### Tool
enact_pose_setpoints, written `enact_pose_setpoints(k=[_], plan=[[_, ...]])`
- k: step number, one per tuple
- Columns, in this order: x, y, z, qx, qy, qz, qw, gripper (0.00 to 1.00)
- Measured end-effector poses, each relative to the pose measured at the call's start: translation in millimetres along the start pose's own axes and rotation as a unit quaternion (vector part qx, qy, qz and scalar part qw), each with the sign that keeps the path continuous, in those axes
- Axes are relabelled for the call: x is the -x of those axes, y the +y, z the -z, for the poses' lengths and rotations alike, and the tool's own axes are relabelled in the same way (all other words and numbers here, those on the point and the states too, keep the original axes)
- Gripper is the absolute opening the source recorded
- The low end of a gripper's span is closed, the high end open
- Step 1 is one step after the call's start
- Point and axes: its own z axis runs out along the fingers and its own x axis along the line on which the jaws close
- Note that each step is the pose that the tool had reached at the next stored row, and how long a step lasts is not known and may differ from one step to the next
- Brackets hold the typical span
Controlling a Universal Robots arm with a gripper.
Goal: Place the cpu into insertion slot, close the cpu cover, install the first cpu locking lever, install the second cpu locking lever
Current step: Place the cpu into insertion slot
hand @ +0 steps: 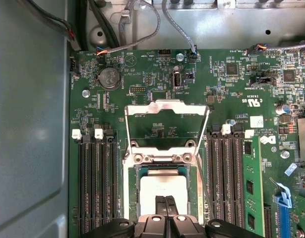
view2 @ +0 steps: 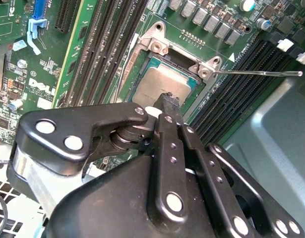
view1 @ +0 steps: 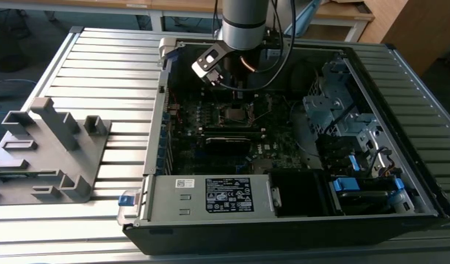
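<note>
Silver-grey cpu (view2: 159, 84) lies in the insertion slot (view2: 179, 59), not yet covered.
Exterior view: the arm (view1: 243, 22) reaches into the computer case (view1: 153, 143) on the table (view1: 100, 60), with the slot at 6 o'clock of its wrist. Second wrist view: the end effector (view2: 167, 100), fingers closed and empty, touches or hovers just over the cpu, probably to seat it. First wrist view: the cpu cover (hand: 167, 105) stands flipped open.
</note>
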Motion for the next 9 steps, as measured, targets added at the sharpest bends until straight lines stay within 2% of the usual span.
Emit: enact_pose_setpoints(k=[1, 9], plan=[[0.0, 0.2, 3.8, 0.0000, 0.0000, 0.000, 1.00000, 0.11], [0.0, 0.2, 4.6, 0.0000, 0.0000, 0.000, 1.00000, 0.11]])
